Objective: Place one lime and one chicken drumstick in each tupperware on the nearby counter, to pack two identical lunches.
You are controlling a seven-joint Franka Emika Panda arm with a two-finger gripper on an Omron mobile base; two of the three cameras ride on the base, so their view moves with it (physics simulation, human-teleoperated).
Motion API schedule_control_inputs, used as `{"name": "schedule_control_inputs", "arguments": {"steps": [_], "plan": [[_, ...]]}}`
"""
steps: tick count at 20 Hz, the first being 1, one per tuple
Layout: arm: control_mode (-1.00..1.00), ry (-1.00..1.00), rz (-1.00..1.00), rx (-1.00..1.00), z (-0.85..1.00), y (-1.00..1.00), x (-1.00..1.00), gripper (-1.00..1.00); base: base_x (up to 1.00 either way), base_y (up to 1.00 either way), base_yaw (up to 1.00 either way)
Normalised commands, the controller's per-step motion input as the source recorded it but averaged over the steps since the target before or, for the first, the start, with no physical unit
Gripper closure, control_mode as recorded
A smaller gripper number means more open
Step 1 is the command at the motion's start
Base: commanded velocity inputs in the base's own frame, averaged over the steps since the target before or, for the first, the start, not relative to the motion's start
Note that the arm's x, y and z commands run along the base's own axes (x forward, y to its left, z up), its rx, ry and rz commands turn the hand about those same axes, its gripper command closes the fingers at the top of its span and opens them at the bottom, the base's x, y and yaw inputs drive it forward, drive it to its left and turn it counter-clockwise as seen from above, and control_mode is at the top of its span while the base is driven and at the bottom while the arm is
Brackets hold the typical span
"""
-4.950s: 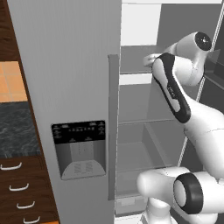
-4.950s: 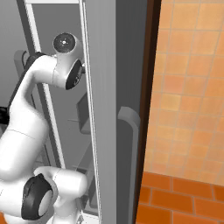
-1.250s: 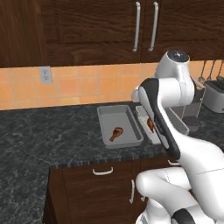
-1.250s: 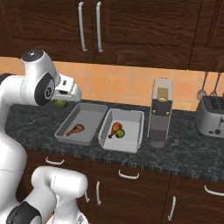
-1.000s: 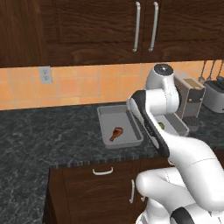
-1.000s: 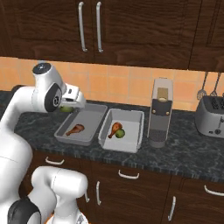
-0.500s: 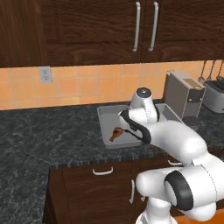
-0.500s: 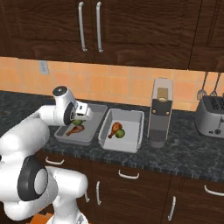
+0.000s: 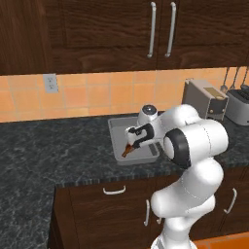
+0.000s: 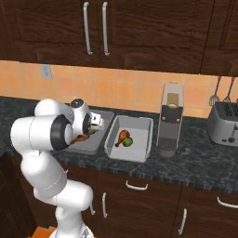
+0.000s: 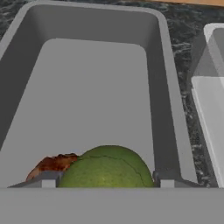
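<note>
My gripper point(image 9: 137, 138) point(image 10: 94, 124) hangs low inside the left tupperware point(image 9: 115, 132) point(image 10: 86, 146) on the counter point(image 9: 48, 151), shut on a green lime point(image 11: 107, 168) point(image 10: 92, 132). A brown chicken drumstick point(image 9: 127, 150) point(image 10: 80, 138) point(image 11: 51, 163) lies in that same tray, just beside and under the lime. The hand view looks along the tray's grey floor to its far wall point(image 11: 87, 26). The right tupperware point(image 10: 145, 126) point(image 11: 214, 87) stands next to it and holds another drumstick point(image 10: 122, 135) and lime point(image 10: 128, 142).
A tall grey boxy appliance point(image 10: 169, 120) point(image 9: 204, 99) stands right of the trays, with a toaster point(image 10: 225, 123) point(image 9: 239, 104) and hanging utensils further right. Dark wall cabinets hang above; an outlet point(image 9: 50, 82) is on the tiled backsplash.
Over the last second the arm has swung down from above the counter and lowered the lime into the left tray beside the drumstick. Five seconds ago the base faced the fridge.
</note>
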Motion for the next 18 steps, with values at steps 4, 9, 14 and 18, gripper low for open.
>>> {"name": "schedule_control_inputs", "arguments": {"steps": [4,9,14,18], "plan": [[-1.0,0.0,-0.01,0.0,-0.47,0.02,0.85,1.0,0.0,0.0,0.0],[-1.0,0.0,-0.01,0.0,-0.37,0.0,0.48,-1.0,0.0,0.0,0.0],[-1.0,0.0,0.0,0.0,0.04,0.0,0.0,-1.0,0.0,0.0,0.0],[-1.0,-0.04,0.0,0.03,0.42,0.0,-0.16,-1.0,0.0,0.0,0.0]]}}
